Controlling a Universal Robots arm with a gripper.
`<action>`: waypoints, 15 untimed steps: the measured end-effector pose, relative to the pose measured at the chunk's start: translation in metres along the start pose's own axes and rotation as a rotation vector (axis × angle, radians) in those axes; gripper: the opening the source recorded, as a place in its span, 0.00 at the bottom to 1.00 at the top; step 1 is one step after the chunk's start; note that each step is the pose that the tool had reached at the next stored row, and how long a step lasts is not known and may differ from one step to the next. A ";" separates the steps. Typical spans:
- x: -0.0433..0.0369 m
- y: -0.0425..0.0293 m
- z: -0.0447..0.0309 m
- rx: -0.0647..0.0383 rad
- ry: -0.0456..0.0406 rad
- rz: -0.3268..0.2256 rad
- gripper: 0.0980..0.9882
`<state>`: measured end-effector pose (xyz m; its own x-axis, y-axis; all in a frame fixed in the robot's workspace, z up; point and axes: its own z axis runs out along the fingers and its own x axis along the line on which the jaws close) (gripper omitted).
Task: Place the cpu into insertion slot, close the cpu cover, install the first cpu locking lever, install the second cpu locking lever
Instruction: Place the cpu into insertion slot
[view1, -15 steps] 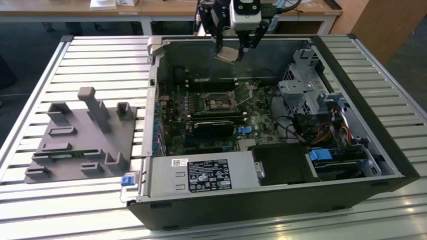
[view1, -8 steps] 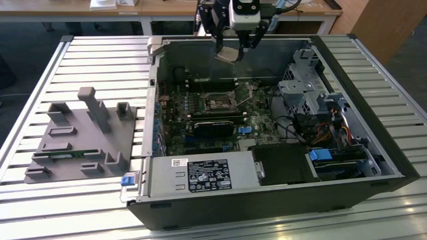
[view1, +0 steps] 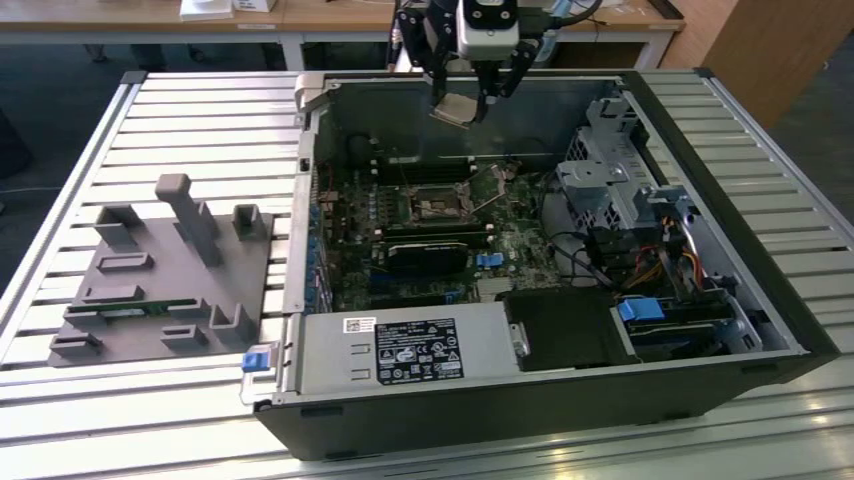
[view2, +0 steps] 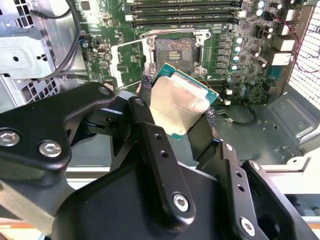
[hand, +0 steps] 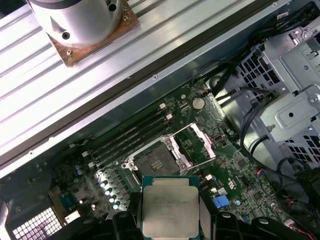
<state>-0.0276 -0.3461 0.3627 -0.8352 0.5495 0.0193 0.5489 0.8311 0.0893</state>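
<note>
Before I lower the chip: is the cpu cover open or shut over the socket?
Open. The cpu cover lies flipped back beside the insertion slot, whose dark centre lies bare. The cpu is in the gripper.

cpu (view2: 177, 102) edges behind claw fingers (view2: 148, 127)

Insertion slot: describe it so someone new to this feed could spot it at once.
Inside the open computer case, look at the green motherboard. The insertion slot is the square socket with a dark centre and silver rim, its cpu cover swung open beside it. The memory slots next to it are long and narrow; it alone is square.
</note>
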 end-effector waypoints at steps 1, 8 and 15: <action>0.0000 0.0000 0.0000 0.000 -0.0002 0.002 0.50; 0.0000 0.0000 0.0001 0.000 -0.0016 0.018 0.50; 0.0001 0.0000 0.0000 -0.001 -0.0030 0.034 0.50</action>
<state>-0.0276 -0.3461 0.3627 -0.8161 0.5776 0.0193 0.5768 0.8120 0.0893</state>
